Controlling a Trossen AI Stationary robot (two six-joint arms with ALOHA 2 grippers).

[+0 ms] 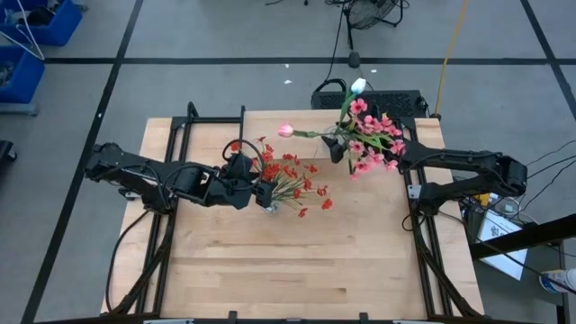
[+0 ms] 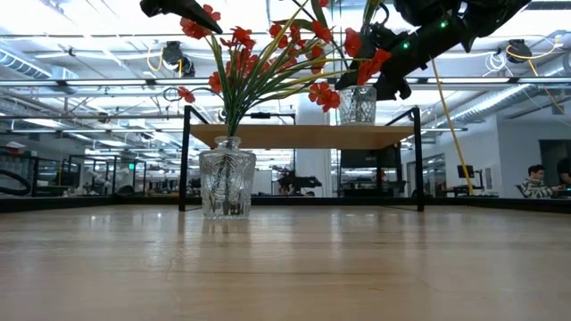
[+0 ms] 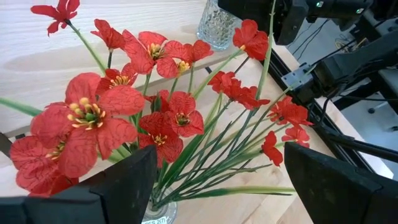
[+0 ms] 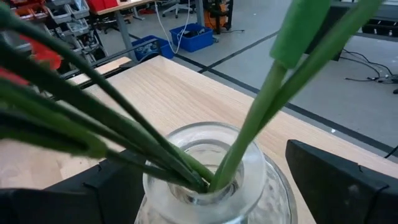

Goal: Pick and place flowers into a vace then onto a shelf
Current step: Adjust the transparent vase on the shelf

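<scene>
A glass vase (image 2: 227, 183) of red flowers (image 1: 288, 175) stands on its base on the tabletop, near the middle. My left gripper (image 3: 221, 152) hangs open above it on its left side, and the red sprays fan out between and past its fingers. A second glass vase (image 2: 358, 104) stands on the shelf (image 2: 303, 135) at the table's far side. It holds pink flowers (image 1: 373, 139), a pink tulip bud (image 1: 286, 130) and a white one (image 1: 358, 86). My right gripper (image 4: 205, 158) is open, with one finger on each side of this vase's body. My right gripper comes nearly level from the table's right, its fingers (image 4: 336, 180) standing on either side of the second vase's shoulder (image 4: 273, 186), just below the neck. I cannot tell whether they touch the glass. The vase stands upright with its base on the shelf.
Black frame rails (image 1: 171, 153) run along the table's left and right sides. The near half of the tabletop (image 1: 297, 270) is bare wood. The shelf's thin black legs (image 2: 185, 160) stand behind the red-flower vase. People sit in the room beyond (image 2: 535, 183).
</scene>
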